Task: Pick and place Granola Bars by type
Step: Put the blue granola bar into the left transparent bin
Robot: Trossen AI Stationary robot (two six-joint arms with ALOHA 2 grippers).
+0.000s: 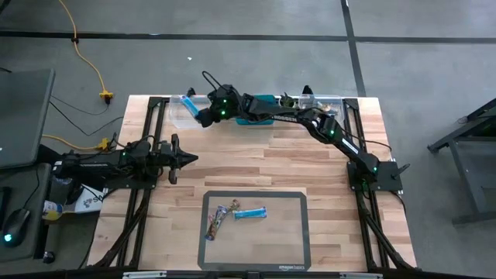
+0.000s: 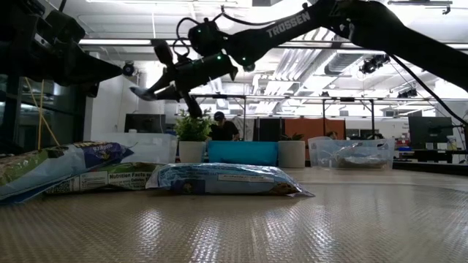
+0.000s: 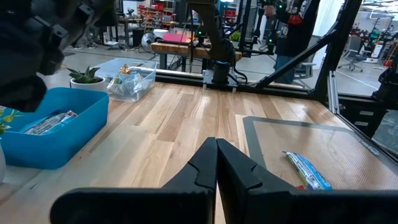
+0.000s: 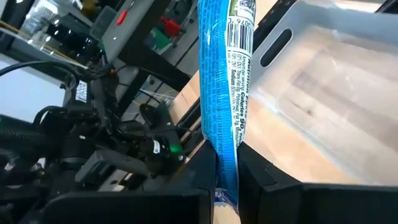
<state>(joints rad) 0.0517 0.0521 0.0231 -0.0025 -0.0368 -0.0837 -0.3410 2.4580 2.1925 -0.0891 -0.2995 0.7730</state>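
1. While the left arm waits over the left side of the worktop (image 1: 256, 167), the right arm reaches across the far edge, its right gripper (image 1: 195, 111) above a clear bin (image 1: 180, 116) at the far left.
2. Its jaws are clamped on a light blue granola bar (image 4: 224, 93); in the right wrist view the wrapper sticks out lengthwise from between the fingers (image 4: 258, 171), with the clear bin's handle cutout just behind it.
3. In the low view the right gripper hangs well above the worktop, clear of everything lying on it.
4. The left gripper (image 3: 216, 163) hovers over bare wood, its jaws together, tips touching.
5. On the dark mat (image 1: 291, 232) at the near edge lie more bars: a blue bar (image 1: 250, 212) and, just left of it, two multicoloured bars (image 1: 216, 222) side by side.
6. A blue bin (image 3: 59, 134) at the far edge holds wrapped bars, and a second clear bin (image 3: 134, 81) with wrappers stands beside it, a small potted plant (image 3: 84, 76) between them.
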